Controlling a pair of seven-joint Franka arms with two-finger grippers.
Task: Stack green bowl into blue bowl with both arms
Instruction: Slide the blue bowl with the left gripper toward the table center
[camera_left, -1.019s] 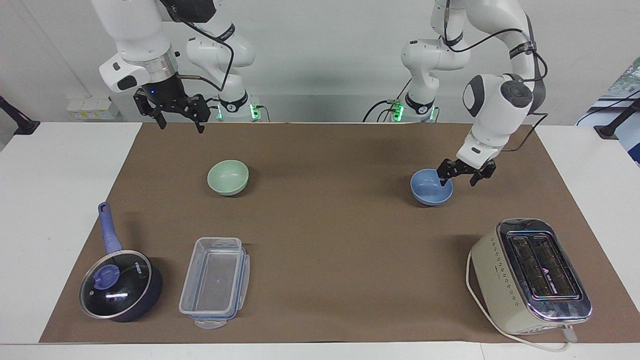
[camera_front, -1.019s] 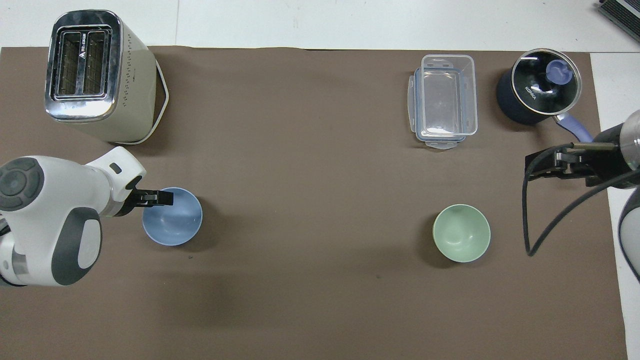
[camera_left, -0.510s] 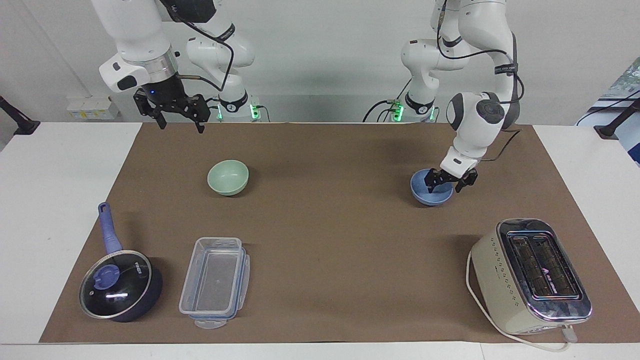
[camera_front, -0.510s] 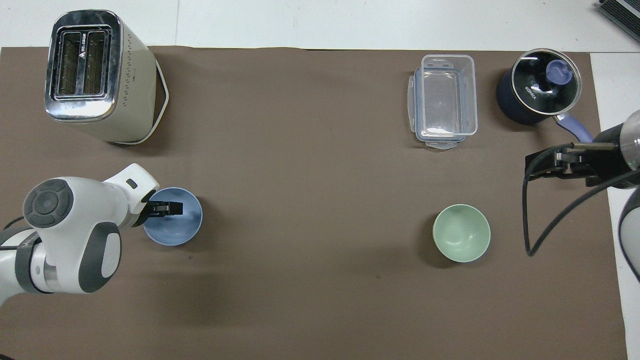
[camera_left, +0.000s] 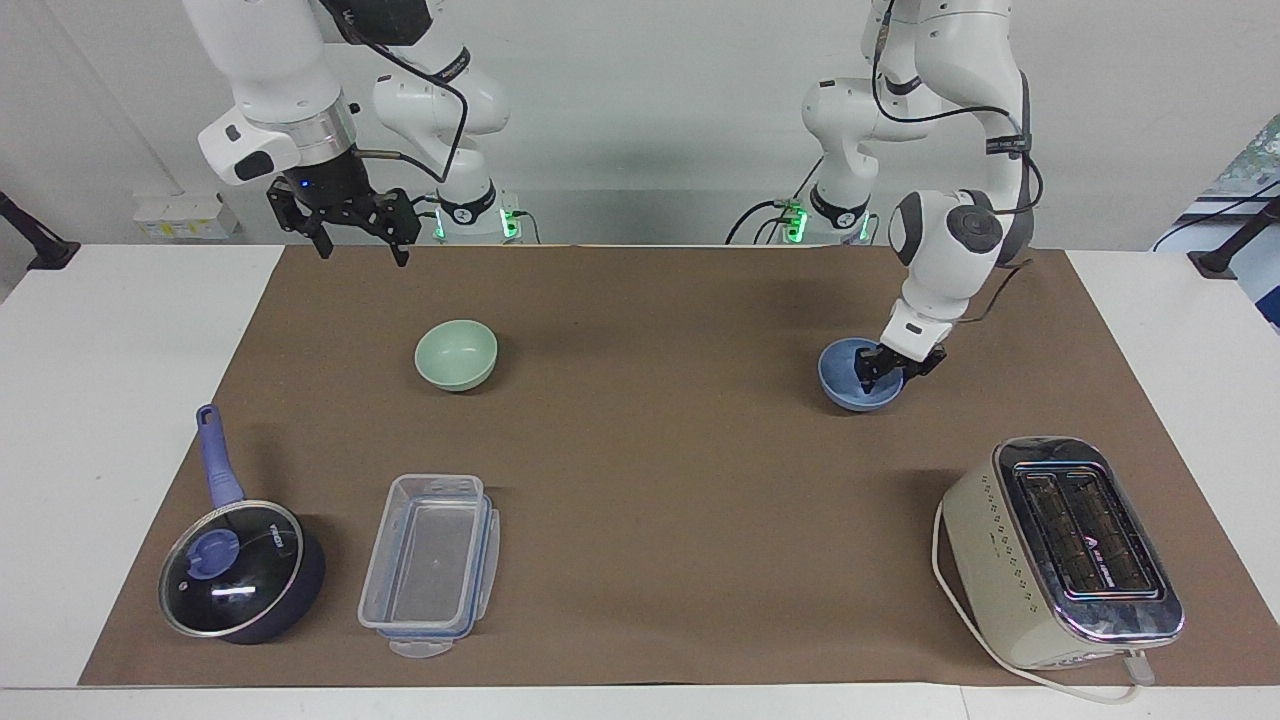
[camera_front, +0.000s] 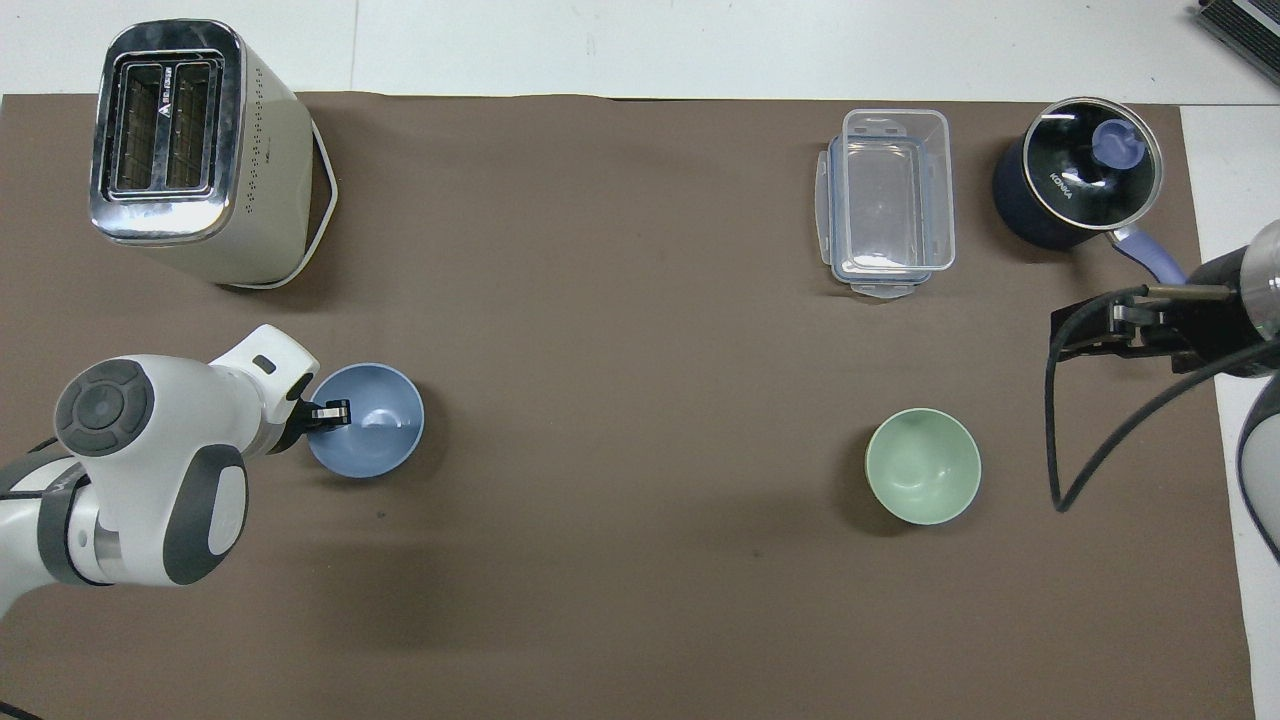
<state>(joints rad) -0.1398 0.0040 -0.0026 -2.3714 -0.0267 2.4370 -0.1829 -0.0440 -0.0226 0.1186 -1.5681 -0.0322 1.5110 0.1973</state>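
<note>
The blue bowl (camera_left: 846, 382) (camera_front: 378, 428) sits on the brown mat toward the left arm's end of the table. My left gripper (camera_left: 886, 369) (camera_front: 334, 413) is down at the bowl's rim, one finger inside and one outside, shut on that rim. The green bowl (camera_left: 456, 354) (camera_front: 922, 466) stands alone on the mat toward the right arm's end. My right gripper (camera_left: 360, 248) (camera_front: 1066, 335) waits open and empty, raised over the mat's edge by its own base, apart from the green bowl.
A cream toaster (camera_left: 1060, 550) (camera_front: 190, 150) stands farther from the robots than the blue bowl. A clear plastic container (camera_left: 430, 565) (camera_front: 890, 200) and a dark blue lidded saucepan (camera_left: 240, 570) (camera_front: 1075, 185) stand farther out than the green bowl.
My left gripper came down onto the blue bowl's rim and closed on it. The bowl has shifted a little toward the table's middle. The right arm has not moved.
</note>
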